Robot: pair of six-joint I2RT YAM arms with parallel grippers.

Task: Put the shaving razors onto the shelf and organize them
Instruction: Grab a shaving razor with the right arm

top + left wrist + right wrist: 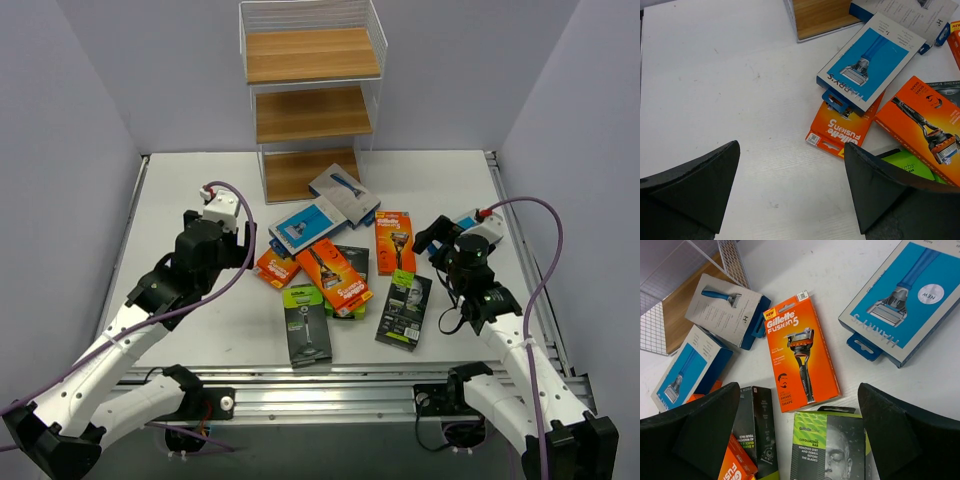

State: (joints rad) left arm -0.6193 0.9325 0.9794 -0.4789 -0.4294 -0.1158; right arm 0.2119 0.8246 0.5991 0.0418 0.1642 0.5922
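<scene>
Several shaving razors lie in a loose heap on the white table in front of the shelf, whose upper two wooden boards are bare. Blue-and-white packs lie nearest the shelf, orange packs in the middle, and black packs with green tops at the front. My left gripper is open at the heap's left, over bare table, with an orange pack just ahead. My right gripper is open at the heap's right, above a black-and-green pack and an orange pack.
White walls close in the table on the left, right and back. A metal rail runs along the near edge. One more blue-and-white pack lies to the right of the right gripper. Purple cables loop from both wrists.
</scene>
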